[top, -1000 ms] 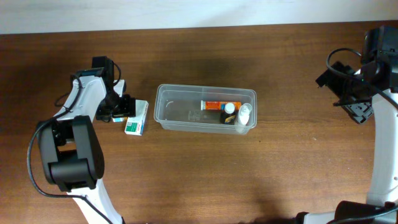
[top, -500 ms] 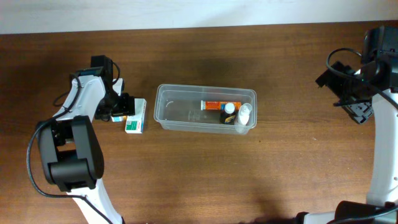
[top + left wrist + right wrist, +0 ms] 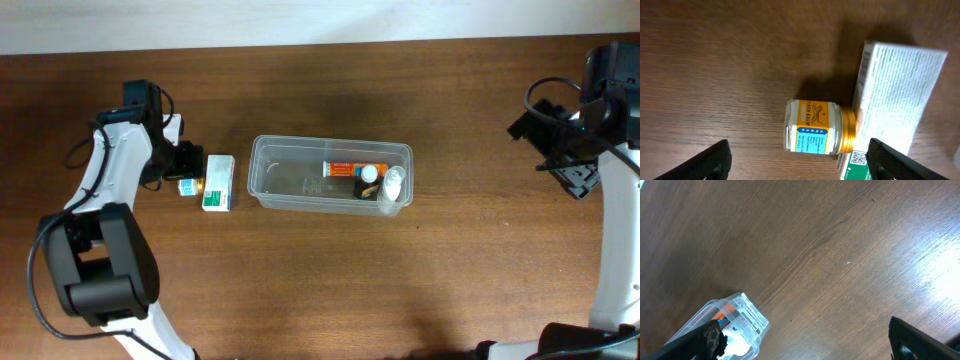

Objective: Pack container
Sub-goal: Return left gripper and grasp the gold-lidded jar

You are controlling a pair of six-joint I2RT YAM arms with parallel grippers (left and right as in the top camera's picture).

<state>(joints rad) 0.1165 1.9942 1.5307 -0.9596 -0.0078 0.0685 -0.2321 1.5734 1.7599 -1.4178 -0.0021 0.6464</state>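
the left gripper (image 3: 801, 163) has pulled back toward the left edge of the table (image 3: 300, 270) over the last second. it no longer covers the small jar (image 3: 815, 126), which now lies in plain sight on its side. its fingers (image 3: 715, 159) are spread wide at either side of the wrist view, holding nothing. the jar has not been lifted, so this looks like a release or a reset, and the pick remains to be done.

the container (image 3: 285, 176) stays at the table's centre, well apart from both arms. it is clear, thin-walled plastic with rounded corners and a rim. at its right end sit an orange-labelled item and 2 small bottles (image 3: 383, 184).

the jar is squat, pale glass with an orange and blue label. its gold metal lid touches the white-and-green box (image 3: 895, 95), a matte cardboard block with fine print, just left of the container. round and smooth, the jar would likely roll if nudged.

the right gripper (image 3: 810, 343) hangs far right, fingers wide apart and empty.
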